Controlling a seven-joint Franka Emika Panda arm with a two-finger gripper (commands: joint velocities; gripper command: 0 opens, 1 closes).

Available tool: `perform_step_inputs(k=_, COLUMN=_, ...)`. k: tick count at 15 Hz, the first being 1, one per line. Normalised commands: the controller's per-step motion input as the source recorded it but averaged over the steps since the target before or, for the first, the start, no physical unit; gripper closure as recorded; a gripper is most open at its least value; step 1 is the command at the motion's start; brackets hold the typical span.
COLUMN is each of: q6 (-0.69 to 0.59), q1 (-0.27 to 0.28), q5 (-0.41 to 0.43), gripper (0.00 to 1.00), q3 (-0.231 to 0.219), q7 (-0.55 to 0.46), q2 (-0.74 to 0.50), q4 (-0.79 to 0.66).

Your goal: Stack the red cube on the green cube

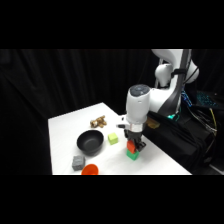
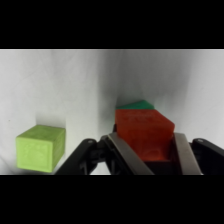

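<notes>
The red cube (image 1: 131, 146) (image 2: 144, 131) sits on top of the green cube (image 1: 132, 155) (image 2: 136, 105) near the table's right front. In the wrist view only a green sliver shows behind the red cube's top edge. My gripper (image 1: 133, 145) (image 2: 147, 150) comes straight down over the stack, and its two fingers (image 2: 124, 152) flank the red cube on both sides, shut on it.
A yellow-green cube (image 1: 113, 139) (image 2: 41, 148) lies just left of the stack. A black bowl (image 1: 90, 141), a grey block (image 1: 77, 162), an orange-red disc (image 1: 90, 169) and a small brown object (image 1: 98, 121) stand further left. The table's (image 1: 70, 125) right edge runs close to the stack.
</notes>
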Motion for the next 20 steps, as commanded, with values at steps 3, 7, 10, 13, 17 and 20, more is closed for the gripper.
perform_step_inputs(k=3, q6=0.04, q1=0.033, q5=0.032, gripper=0.72, q3=0.028, q7=0.0, q2=-0.07, q4=-0.01)
perform_step_inputs(k=7, q6=0.05, q1=0.026, q5=0.029, gripper=0.16, q3=0.011, q7=-0.01, q2=-0.02, q4=0.03)
perform_step_inputs(k=10, q6=0.07, q1=0.03, q5=-0.008, gripper=0.0, q3=-0.019, q7=0.01, q2=-0.02, q4=0.03)
perform_step_inputs(k=13, q6=0.04, q1=0.039, q5=-0.039, gripper=0.0, q3=-0.037, q7=0.03, q2=-0.05, q4=0.02)
perform_step_inputs(k=17, q6=-0.04, q1=0.033, q5=-0.041, gripper=0.0, q3=-0.038, q7=0.03, q2=-0.16, q4=-0.02)
perform_step_inputs(k=20, q6=-0.13, q1=0.062, q5=-0.119, gripper=0.0, q3=-0.067, q7=0.12, q2=-0.26, q4=-0.04)
